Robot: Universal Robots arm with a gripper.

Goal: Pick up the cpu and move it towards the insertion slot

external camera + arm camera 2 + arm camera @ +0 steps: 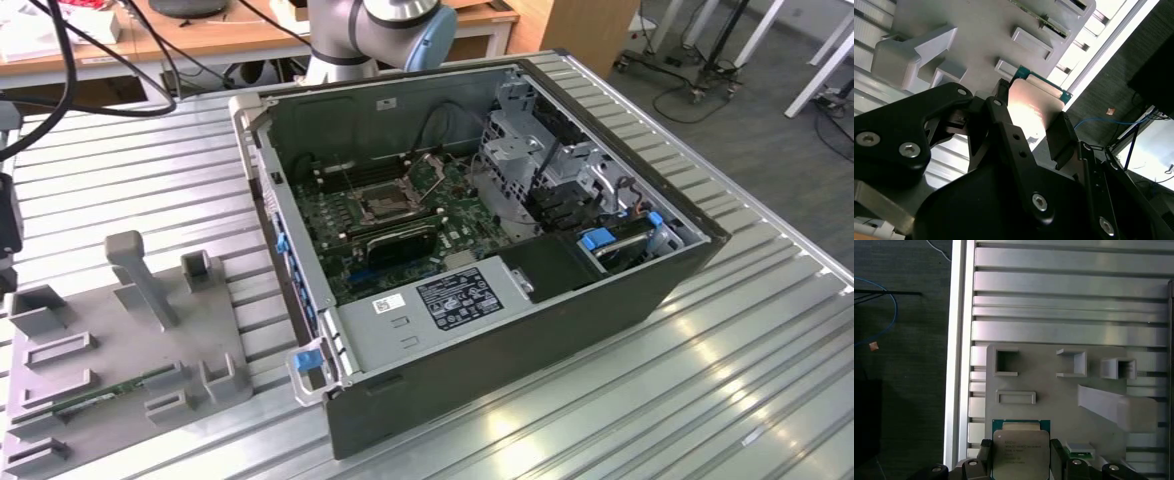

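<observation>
Squarely between the black jaws sits the cpu (1020,452), and the jaws are drawn in against two opposite edges of it. The cpu (1034,107) shows its pale metal top and thin green rim in both wrist views. Just beyond the chip lies a grey fixture tray (1054,390) with raised pockets, resting on the ribbed metal counter (1069,290) close to the counter's edge. Whether the chip is clear of the tray cannot be told. In the exterior view the insertion slot (380,204) shows on the green board inside the open computer case (534,330). It is well apart from the tray (120,330) at the exterior view's left, where a green memory stick (120,387) lies.
</observation>
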